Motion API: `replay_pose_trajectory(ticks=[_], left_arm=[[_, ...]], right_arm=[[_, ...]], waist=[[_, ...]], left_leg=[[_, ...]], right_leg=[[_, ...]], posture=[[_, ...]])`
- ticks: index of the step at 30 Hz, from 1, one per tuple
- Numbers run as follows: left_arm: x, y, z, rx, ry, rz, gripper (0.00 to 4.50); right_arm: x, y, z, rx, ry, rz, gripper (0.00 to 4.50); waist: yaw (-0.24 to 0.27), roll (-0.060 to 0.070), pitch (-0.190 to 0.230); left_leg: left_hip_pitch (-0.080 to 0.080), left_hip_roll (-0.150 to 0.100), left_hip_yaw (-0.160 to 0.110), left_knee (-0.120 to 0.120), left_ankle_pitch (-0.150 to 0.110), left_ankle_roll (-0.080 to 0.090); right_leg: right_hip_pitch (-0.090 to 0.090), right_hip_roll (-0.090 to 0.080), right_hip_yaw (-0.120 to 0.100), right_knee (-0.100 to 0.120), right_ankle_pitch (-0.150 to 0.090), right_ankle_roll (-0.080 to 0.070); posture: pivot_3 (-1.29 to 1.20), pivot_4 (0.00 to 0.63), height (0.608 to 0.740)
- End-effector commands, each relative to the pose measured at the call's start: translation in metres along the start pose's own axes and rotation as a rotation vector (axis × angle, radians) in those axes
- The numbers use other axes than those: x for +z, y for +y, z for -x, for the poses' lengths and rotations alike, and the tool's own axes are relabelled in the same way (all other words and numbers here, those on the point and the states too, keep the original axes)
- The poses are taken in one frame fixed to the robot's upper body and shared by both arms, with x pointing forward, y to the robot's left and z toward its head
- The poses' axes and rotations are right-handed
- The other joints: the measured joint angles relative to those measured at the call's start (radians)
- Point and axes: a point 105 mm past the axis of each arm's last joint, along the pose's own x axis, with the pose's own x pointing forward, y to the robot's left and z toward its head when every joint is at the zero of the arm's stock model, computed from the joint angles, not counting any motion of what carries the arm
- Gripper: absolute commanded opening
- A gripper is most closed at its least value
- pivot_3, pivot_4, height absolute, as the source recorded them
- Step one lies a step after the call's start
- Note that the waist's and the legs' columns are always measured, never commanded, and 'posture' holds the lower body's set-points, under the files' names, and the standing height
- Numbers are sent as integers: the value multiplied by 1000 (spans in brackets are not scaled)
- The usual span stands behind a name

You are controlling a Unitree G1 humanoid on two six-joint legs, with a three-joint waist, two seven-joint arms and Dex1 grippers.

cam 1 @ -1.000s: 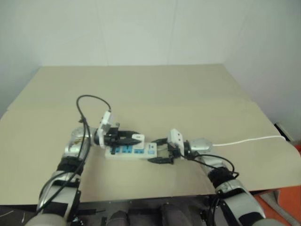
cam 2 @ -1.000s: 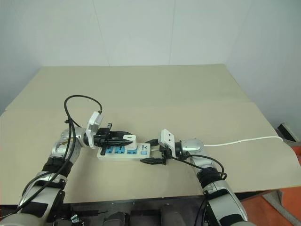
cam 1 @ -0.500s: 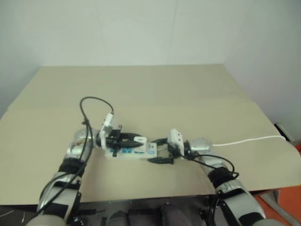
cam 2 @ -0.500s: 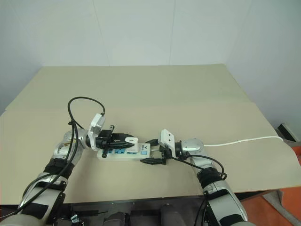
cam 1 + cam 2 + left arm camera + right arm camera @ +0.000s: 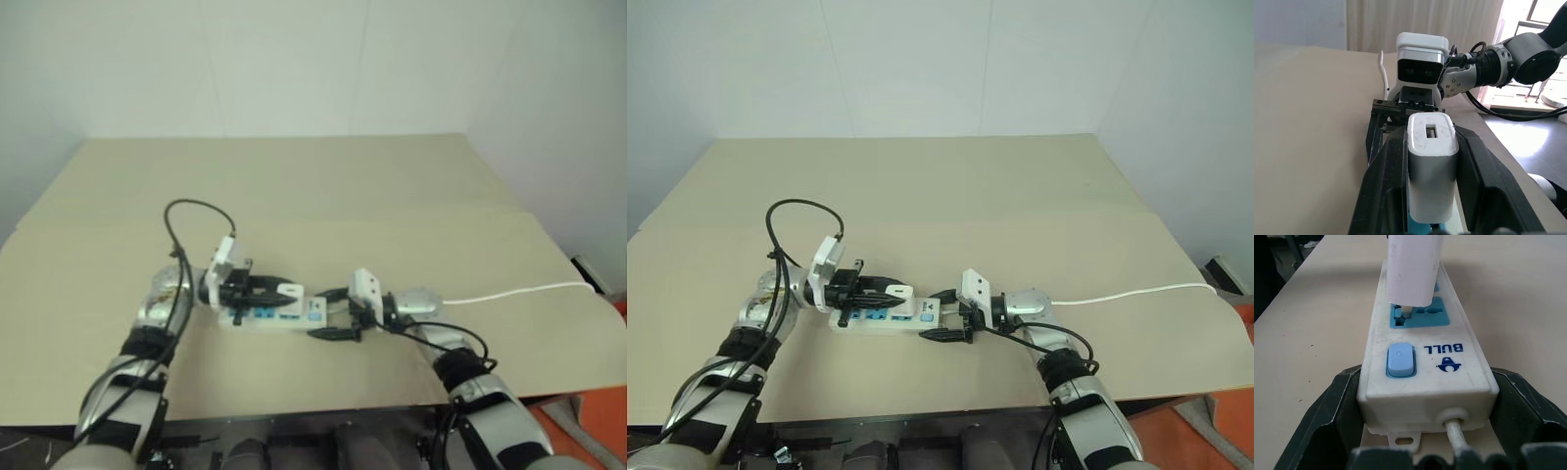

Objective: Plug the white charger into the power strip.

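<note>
On the tan table the power strip lies flat, its cord trailing off toward 3 o'clock. The left pincer, coming in from 9 o'clock, is clamped on the white charger, which stands over the blue socket nearest the switch with its prongs reaching down into that socket face. The right pincer, reaching in from 3 o'clock, has its two black fingers spread wide around the strip's cord end, one along each long side.
</note>
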Motion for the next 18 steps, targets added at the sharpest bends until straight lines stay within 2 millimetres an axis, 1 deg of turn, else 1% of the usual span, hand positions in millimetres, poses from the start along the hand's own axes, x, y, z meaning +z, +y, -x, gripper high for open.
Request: replay_pose_trajectory(ticks=[1, 10, 13, 18], left_arm=[[-9, -1, 5, 0, 61, 29, 993], [-8, -7, -1, -33, 29, 42, 993], [-12, -11, -2, -49, 37, 48, 993], [-15, -12, 1, -40, 50, 45, 993]], right_arm=[[-12, 8, -2, 28, 48, -14, 3411], [-12, 8, -4, 26, 44, -10, 3411], [-12, 9, -4, 29, 47, -10, 3411], [-12, 9, -4, 30, 47, -8, 3411]], waist=[[0, 0, 0], [0, 0, 0], [-2, 0, 0], [-3, 0, 0]], left_leg=[[0, 0, 0, 0, 0, 0], [0, 0, 0, 0, 0, 0], [0, 0, 0, -1, 0, 0], [0, 0, 0, -2, 0, 0]], right_leg=[[0, 0, 0, 0, 0, 0], [0, 0, 0, 0, 0, 0], [-1, 0, 0, 0, 0, 0], [-1, 0, 0, -1, -1, -1]], posture=[[0, 150, 740], [0, 150, 740], [0, 150, 740], [0, 150, 740]])
